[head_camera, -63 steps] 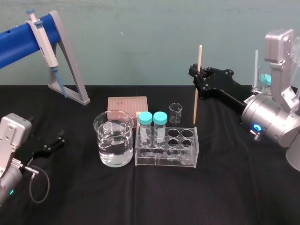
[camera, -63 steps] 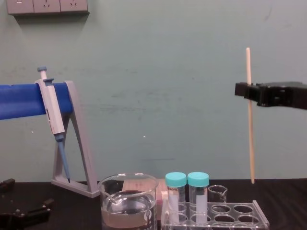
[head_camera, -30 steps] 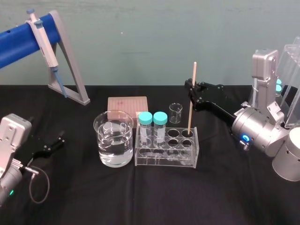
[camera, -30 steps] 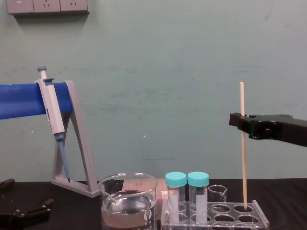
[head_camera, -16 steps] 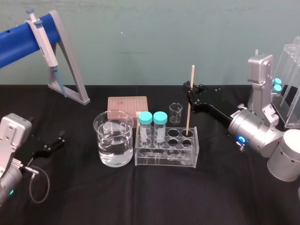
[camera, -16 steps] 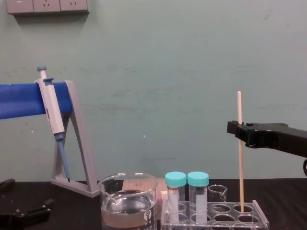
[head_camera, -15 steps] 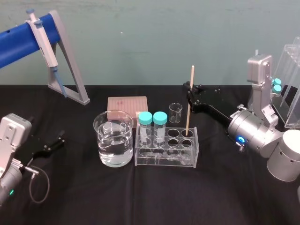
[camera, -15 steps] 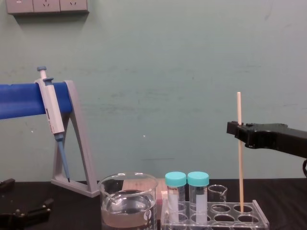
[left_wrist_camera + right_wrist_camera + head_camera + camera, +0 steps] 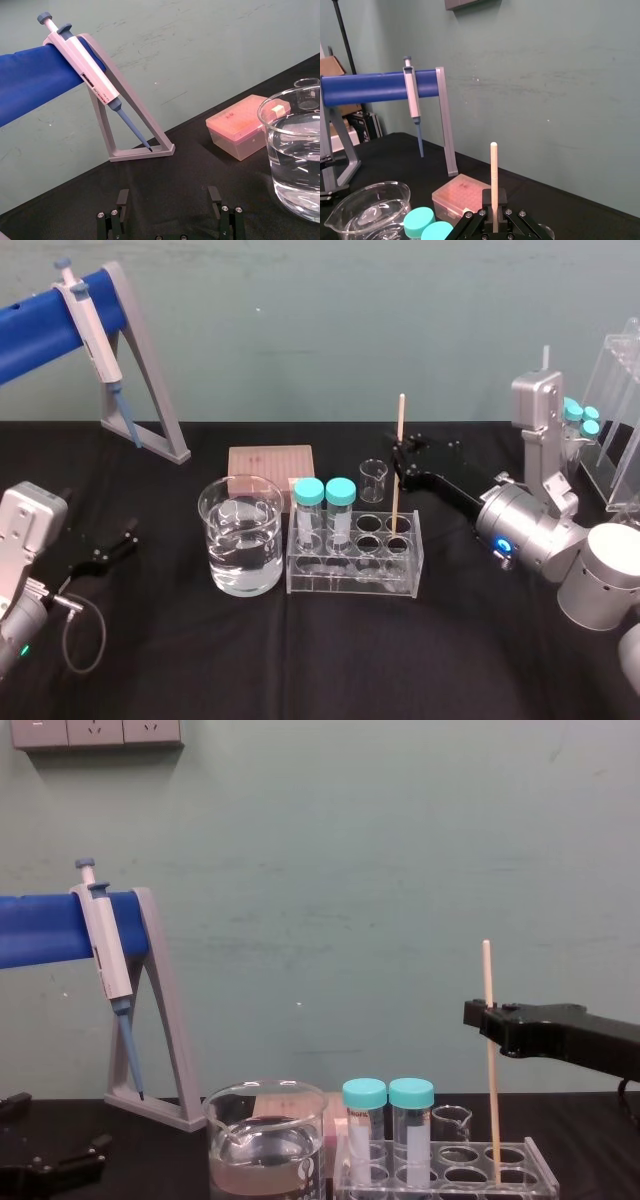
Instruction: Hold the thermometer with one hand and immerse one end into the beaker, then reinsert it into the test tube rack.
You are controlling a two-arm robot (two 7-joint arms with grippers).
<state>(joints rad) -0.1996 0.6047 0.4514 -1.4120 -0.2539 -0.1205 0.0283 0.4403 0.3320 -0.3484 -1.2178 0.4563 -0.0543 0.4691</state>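
Observation:
The thermometer is a thin cream rod standing nearly upright. Its lower end is down in the far right hole of the clear test tube rack. My right gripper reaches in from the right and is shut on the rod at mid-height. From the chest, the thermometer passes through the right gripper into the rack. In the right wrist view the thermometer rises from between the shut fingers. The beaker, holding water, stands left of the rack. My left gripper is parked open at the far left.
Two teal-capped tubes stand in the rack's left holes. A tiny glass beaker and a pink tip box sit behind it. A pipette hangs on the grey and blue stand at back left. Another clear rack stands at far right.
The right gripper has come down and slightly left with the thermometer, sinking its lower end into the rack hole. The left arm has not moved.

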